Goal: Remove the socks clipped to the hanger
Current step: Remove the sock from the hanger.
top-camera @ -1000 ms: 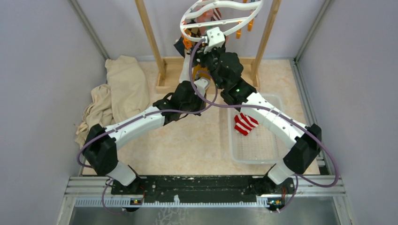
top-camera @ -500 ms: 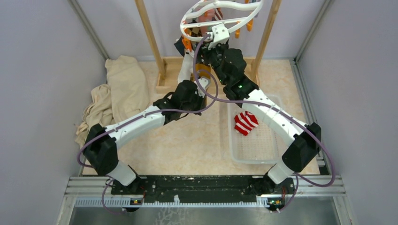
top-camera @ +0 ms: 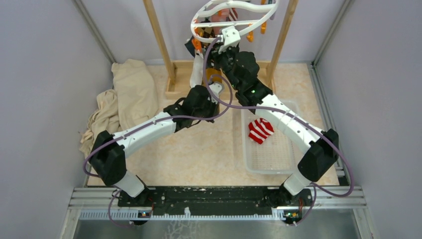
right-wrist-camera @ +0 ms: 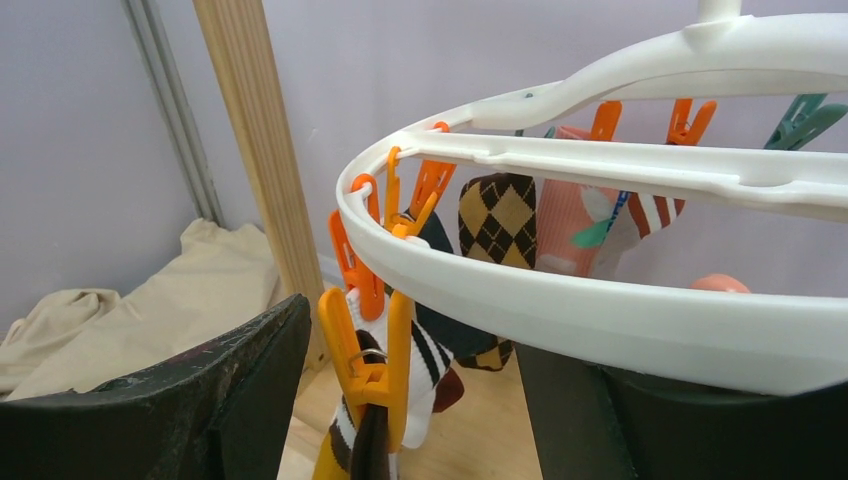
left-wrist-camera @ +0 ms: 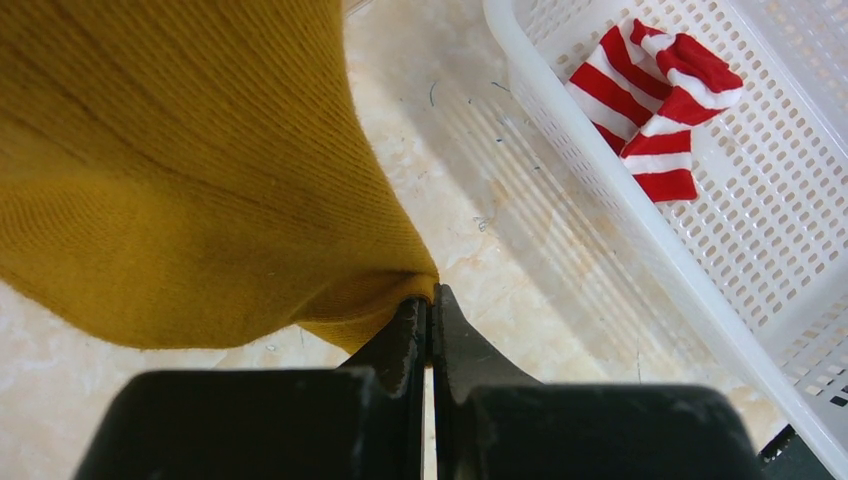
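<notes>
Left tool (left-wrist-camera: 430, 305) pinching mustard sock (left-wrist-camera: 180, 170), right tool (right-wrist-camera: 400, 395) spread, beige tabletop (top-camera: 199, 149), grey walls (top-camera: 40, 74)

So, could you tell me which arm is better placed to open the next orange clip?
Right, probably: the right gripper is open with an orange clip between its fingers under the hanger, while the left gripper is shut on the mustard sock.

Hanger (right-wrist-camera: 600, 310) far centre, between frame posts (top-camera: 159, 40). Left gripper (left-wrist-camera: 432, 297) below it, clamped on hanging sock (left-wrist-camera: 180, 170). Basket (top-camera: 278, 159) right of centre, loose sock (top-camera: 260, 130) inside. Cloth heap (top-camera: 124, 94) left.
</notes>
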`<state>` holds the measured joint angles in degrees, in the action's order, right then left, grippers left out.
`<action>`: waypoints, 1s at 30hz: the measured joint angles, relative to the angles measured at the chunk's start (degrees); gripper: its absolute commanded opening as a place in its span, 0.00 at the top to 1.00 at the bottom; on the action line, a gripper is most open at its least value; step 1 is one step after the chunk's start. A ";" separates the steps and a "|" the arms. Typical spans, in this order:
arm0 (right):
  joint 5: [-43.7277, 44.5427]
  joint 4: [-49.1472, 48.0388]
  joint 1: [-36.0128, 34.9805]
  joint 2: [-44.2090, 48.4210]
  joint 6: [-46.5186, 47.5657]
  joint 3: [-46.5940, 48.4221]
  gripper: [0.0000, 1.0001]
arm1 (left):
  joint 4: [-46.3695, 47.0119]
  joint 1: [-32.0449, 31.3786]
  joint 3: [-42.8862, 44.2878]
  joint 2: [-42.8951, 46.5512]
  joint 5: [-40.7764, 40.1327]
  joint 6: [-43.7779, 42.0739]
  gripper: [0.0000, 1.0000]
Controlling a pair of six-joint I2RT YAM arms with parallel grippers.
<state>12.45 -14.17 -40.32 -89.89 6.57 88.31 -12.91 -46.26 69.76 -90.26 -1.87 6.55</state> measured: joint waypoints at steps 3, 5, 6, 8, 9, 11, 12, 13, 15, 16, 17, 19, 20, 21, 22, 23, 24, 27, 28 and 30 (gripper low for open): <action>-0.37 0.00 0.00 -0.68 -0.17 0.55 0.26 | -0.04 0.00 0.31 -0.13 0.02 0.00 1.00; -0.76 0.00 0.00 -0.92 -0.20 0.63 0.23 | -0.04 -0.02 0.55 -0.17 0.04 -0.02 1.00; -1.05 0.00 -0.02 -0.94 -0.20 0.63 0.22 | -0.02 -0.04 0.61 -0.17 0.07 -0.02 1.00; -1.46 -0.24 -0.02 -0.94 -0.24 0.63 0.21 | -0.04 -0.04 0.63 -0.17 0.09 -0.02 1.00; -1.64 -0.52 -0.02 -0.94 -0.24 0.63 0.22 | -0.02 -0.04 0.63 -0.20 0.13 -0.04 1.00; -1.79 -0.94 -0.02 -0.94 -0.22 0.63 0.23 | -0.02 -0.04 0.63 -0.22 0.24 -0.11 1.00; -1.79 -0.98 -0.02 -0.94 -0.22 0.63 0.25 | -0.02 -0.04 0.63 -0.22 0.35 -0.15 1.00; -1.77 -1.01 -0.02 -0.94 -0.22 0.63 0.26 | -0.02 -0.04 0.63 -0.22 0.42 -0.17 1.00; -1.70 -0.90 -0.02 -1.05 -0.15 0.74 0.29 | -0.02 -0.09 0.66 -0.28 0.46 -0.20 1.00; -1.73 -0.79 -0.02 -1.20 -0.15 0.94 0.30 | -0.04 -0.11 0.66 -0.28 0.48 -0.20 1.00; -1.62 -0.72 -0.02 -1.57 -0.15 1.46 0.31 | -0.04 -0.15 0.66 -0.31 0.50 -0.20 1.00; -1.51 -0.74 -0.02 -2.19 -0.15 2.25 0.34 | -0.02 -0.26 0.68 -0.31 0.55 -0.20 1.00; -1.51 -0.68 -0.02 -2.43 -0.15 2.56 0.34 | -0.02 -0.33 0.70 -0.31 0.59 -0.20 1.00; -1.51 -0.79 -0.02 -2.54 -0.15 2.64 0.35 | -0.02 -0.37 0.72 -0.31 0.59 -0.20 1.00; -1.44 -0.76 -0.02 -2.58 -0.15 2.67 0.36 | -0.02 -0.39 0.72 -0.33 0.61 -0.20 1.00; -1.38 -0.76 -0.02 -2.62 -0.17 2.71 0.38 | -0.02 -0.44 0.72 -0.33 0.61 -0.20 1.00; -1.36 -0.76 -0.02 -2.64 -0.15 2.84 0.39 | -0.02 -0.50 0.72 -0.33 0.61 -0.20 1.00; -1.20 -0.81 -0.02 -2.75 -0.17 2.99 0.51 | -0.02 -0.70 0.72 -0.35 0.63 -0.20 1.00; -1.20 -0.81 -0.02 -2.78 -0.11 2.99 0.54 | -0.02 -0.72 0.72 -0.35 0.63 -0.22 1.00; -1.29 -0.79 -0.02 -3.04 -0.11 3.02 0.63 | -0.02 -0.85 0.74 -0.37 0.63 -0.22 1.00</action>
<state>11.16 -14.96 -40.34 -92.92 6.46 91.33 -12.93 -47.11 70.50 -90.63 -1.23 6.33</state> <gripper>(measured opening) 0.475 0.022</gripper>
